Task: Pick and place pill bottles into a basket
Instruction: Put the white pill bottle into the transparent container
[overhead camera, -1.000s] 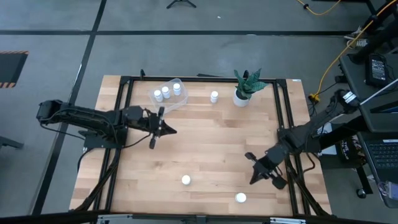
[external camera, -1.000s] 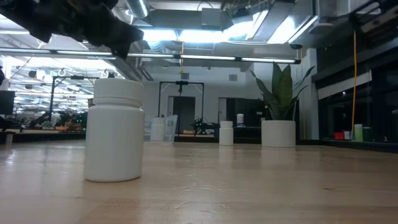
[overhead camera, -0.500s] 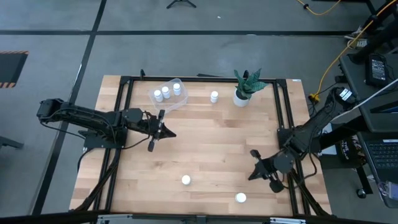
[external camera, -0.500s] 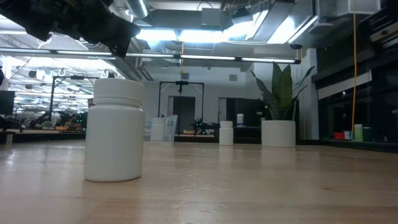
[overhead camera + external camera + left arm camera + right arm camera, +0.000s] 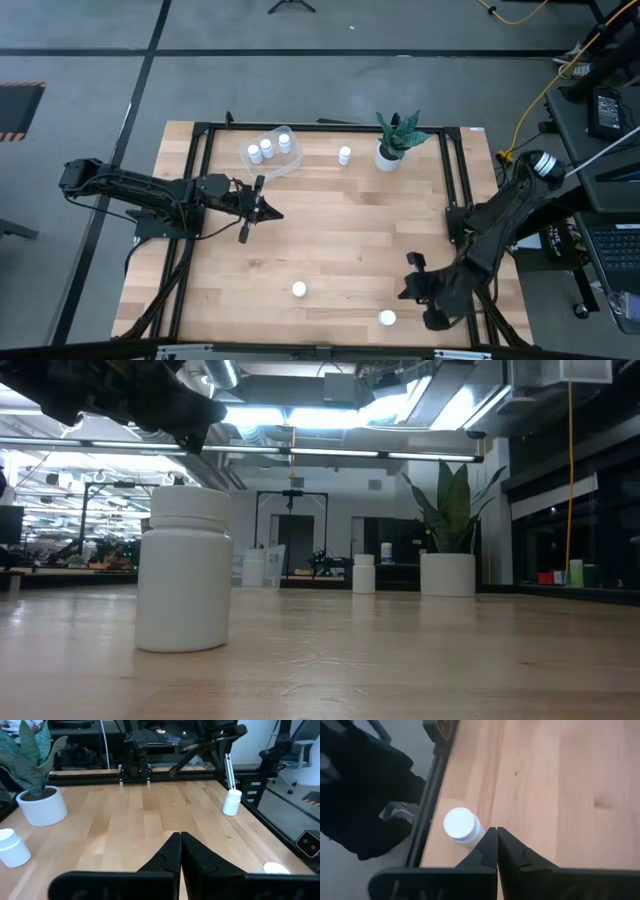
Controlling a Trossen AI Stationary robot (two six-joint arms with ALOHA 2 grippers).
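Three pill bottles (image 5: 270, 149) already stand in the basket (image 5: 291, 161) near the bench's far-left corner; one waits by the plant pot (image 5: 388, 158), two near the front edge. The left gripper (image 5: 262, 205), fingers together, hasn't moved. The right gripper (image 5: 412, 287), also pinched empty, has swung toward the front-right bottle (image 5: 387, 318).
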